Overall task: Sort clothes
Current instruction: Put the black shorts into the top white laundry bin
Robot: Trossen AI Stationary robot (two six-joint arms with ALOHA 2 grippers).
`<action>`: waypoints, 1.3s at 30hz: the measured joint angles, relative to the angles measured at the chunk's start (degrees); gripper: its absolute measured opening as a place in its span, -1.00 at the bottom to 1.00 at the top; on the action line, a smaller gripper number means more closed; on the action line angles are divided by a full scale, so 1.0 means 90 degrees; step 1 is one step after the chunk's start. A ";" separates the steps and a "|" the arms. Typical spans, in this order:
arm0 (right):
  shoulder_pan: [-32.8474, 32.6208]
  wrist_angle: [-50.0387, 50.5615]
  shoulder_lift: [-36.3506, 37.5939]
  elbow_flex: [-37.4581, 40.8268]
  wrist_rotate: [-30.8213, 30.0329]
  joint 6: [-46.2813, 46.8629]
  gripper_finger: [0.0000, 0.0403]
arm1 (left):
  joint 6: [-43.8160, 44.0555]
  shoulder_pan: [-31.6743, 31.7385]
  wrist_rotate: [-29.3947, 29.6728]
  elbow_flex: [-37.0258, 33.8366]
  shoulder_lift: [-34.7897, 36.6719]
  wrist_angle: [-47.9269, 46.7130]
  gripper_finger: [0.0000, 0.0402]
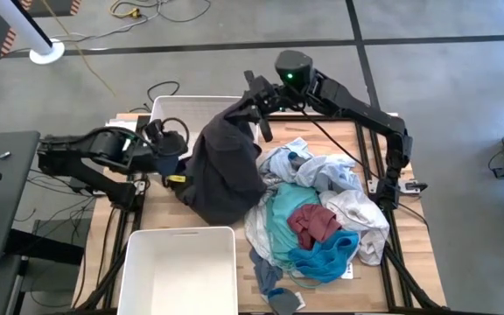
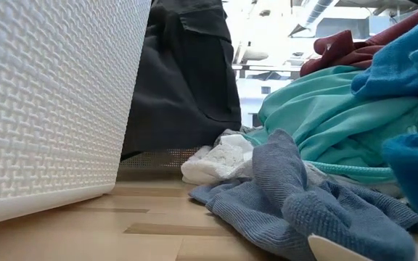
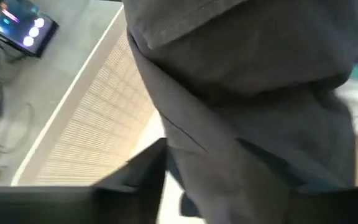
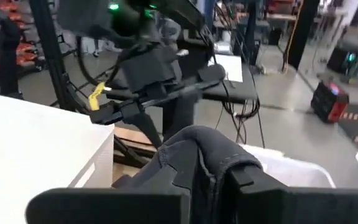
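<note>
Dark grey cloth, one large garment (image 1: 226,171): we log it lifted clear of the heap, hanging in long soft folds between the two arms, its top edge over the near corner of the far white bin (image 1: 195,112) and its lower part clear above the desk (image 1: 414,254). The right pincer (image 1: 250,107) is clamped on the top of this garment; the right wrist view shows the cloth bunched between its two dark fingers (image 4: 173,180). The left pincer (image 1: 180,162) sits against the garment's left edge. Its wrist view is filled with grey cloth, and its fingers are apart.

Remaining clothes, one pile (image 1: 322,219) on the right half of the desk: white and pale grey pieces, a teal top (image 1: 283,210), a maroon piece (image 1: 313,223) on top, a bright blue piece (image 1: 326,255) toward the front, and a grey-blue piece (image 2: 296,199) at the front edge. In the low view the teal and blue cloth rise behind that grey-blue piece.

Near white bin (image 1: 180,269): at the front left, its textured wall filling the left of the low view.

Surface: pale wooden desk on a black frame. Room: grey concrete floor with loose cables (image 1: 138,12), dark equipment to either side.
</note>
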State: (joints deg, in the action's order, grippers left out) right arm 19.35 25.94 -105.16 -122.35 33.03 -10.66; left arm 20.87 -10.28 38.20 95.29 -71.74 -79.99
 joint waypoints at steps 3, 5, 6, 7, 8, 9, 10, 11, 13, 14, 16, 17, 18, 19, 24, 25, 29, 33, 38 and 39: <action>-0.0118 -0.0323 0.0044 -0.0003 0.0009 -0.0056 -0.73 | 0.0203 0.0002 -0.0070 0.0000 0.0028 0.0103 0.25; -0.0167 -0.0331 0.0097 -0.0053 0.0012 -0.0059 -0.75 | 0.0248 0.0002 -0.0071 -0.0010 0.0016 0.0222 0.36; -0.0216 -0.0397 0.0106 -0.0087 0.0030 -0.0060 -0.77 | 0.0250 0.0002 -0.0071 -0.0066 0.0017 0.0369 0.40; -0.0261 -0.0487 0.0110 -0.0114 0.0037 -0.0060 -0.79 | 0.0254 0.0024 -0.0073 -0.0144 0.0022 0.0522 0.41; -0.0290 -0.0543 0.0111 -0.0152 0.0090 -0.0060 -0.81 | 0.0257 0.0073 -0.0075 -0.0221 0.0022 0.0634 0.42; -0.0322 -0.0554 0.0111 -0.0213 0.0187 -0.0060 -0.84 | 0.0261 0.0137 -0.0074 -0.0293 0.0015 0.0720 0.42; -0.0365 -0.0555 0.0111 -0.0289 0.0269 -0.0059 -0.87 | 0.0276 0.0201 -0.0075 -0.0380 0.0014 0.0801 0.42; -0.0417 -0.0556 0.0108 -0.0360 0.0315 -0.0060 -0.91 | 0.0291 0.0272 -0.0073 -0.0500 0.0014 0.0866 0.41; -0.0531 -0.0568 0.0109 -0.0486 0.0332 -0.0147 -0.96 | 0.0289 0.0414 -0.0083 -0.0755 0.0022 0.1032 0.41; -0.0592 -0.0569 0.0111 -0.0544 0.0346 -0.0187 -0.97 | 0.0285 0.0476 -0.0100 -0.0869 0.0022 0.1129 0.40; -0.0684 -0.0547 0.0108 -0.0638 0.0348 -0.0196 -0.97 | 0.0280 0.0571 -0.0119 -0.1141 0.0021 0.1303 0.41; -0.0721 -0.0520 0.0104 -0.0675 0.0348 -0.0198 -0.96 | 0.0198 0.0599 -0.0127 -0.1253 0.0019 0.1411 0.41; -0.0755 -0.0515 0.0100 -0.0709 0.0345 -0.0199 -0.96 | 0.0027 0.0612 -0.0175 -0.1368 0.0019 0.1620 0.40; -0.0778 -0.0516 0.0096 -0.0736 0.0341 -0.0197 -0.96 | -0.0179 0.0614 -0.0290 -0.1476 0.0022 0.1879 0.39; -0.0791 -0.0482 0.0099 -0.0793 0.0340 -0.0182 -0.96 | -0.1107 0.0599 -0.0741 -0.1644 0.0014 0.2775 0.00; -0.0791 -0.0433 0.0106 -0.0793 0.0341 -0.0155 -0.96 | -0.1264 0.0595 -0.0741 -0.1644 0.0014 0.2880 -0.16; -0.0732 -0.0101 0.0121 -0.0805 0.0341 -0.0040 -0.92 | -0.1732 0.0597 -0.0741 -0.1654 0.0103 0.3034 -0.87; -0.0654 0.0506 0.0121 -0.0810 0.0339 -0.0039 -0.83 | -0.1863 0.0602 -0.0571 -0.1654 0.0333 0.3041 -0.98; -0.0545 0.1470 0.0121 -0.0810 0.0293 -0.0213 -0.72 | -0.1933 0.0602 -0.0453 -0.1506 0.0874 0.3307 -0.99; -0.0538 0.1680 0.0121 -0.0810 0.0196 -0.0304 -0.70 | -0.1983 0.0602 -0.0420 -0.1440 0.1000 0.3410 -0.99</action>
State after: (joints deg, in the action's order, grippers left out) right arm 14.50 41.06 -104.07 -129.64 34.80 -13.40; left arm 3.02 -4.86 34.42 82.33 -62.74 -49.30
